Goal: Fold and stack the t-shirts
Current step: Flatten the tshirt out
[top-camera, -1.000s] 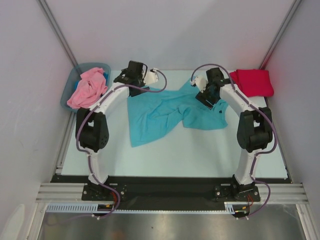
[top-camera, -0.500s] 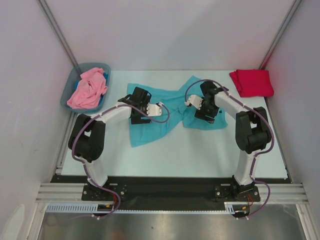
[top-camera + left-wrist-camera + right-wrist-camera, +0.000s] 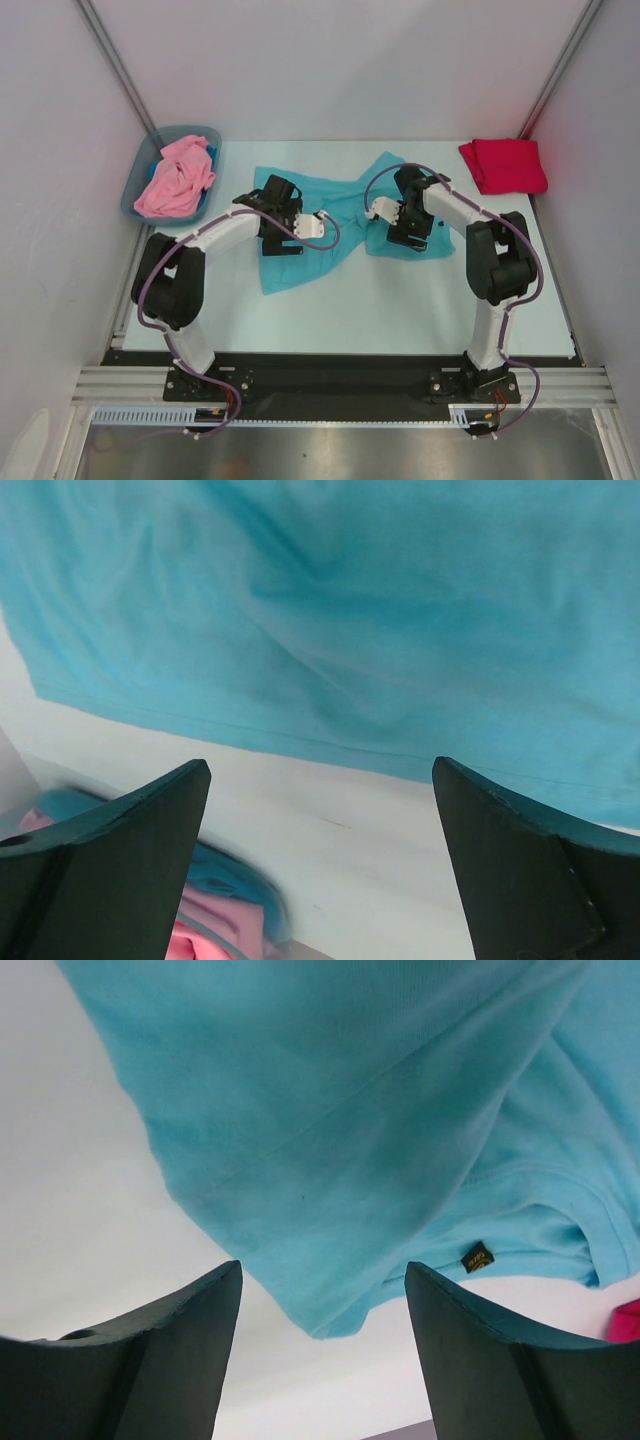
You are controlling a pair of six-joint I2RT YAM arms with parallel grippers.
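Observation:
A teal t-shirt lies spread and wrinkled in the middle of the table. My left gripper hovers low over its left part, open. In the left wrist view the left gripper frames bare table just off the shirt's hem. My right gripper is over the shirt's right part, open. In the right wrist view a rounded corner of the teal cloth lies between the right gripper's fingers, unheld. A folded red t-shirt sits at the back right. A pink t-shirt is heaped in the bin.
The grey-blue bin stands at the back left against the wall, with blue cloth under the pink. White walls close in the table on three sides. A small black label is sewn at the teal shirt's hem.
Both arms came forward from the back of the table and down over the teal shirt, which lies as it did before. Over the last half second they still moved a little.

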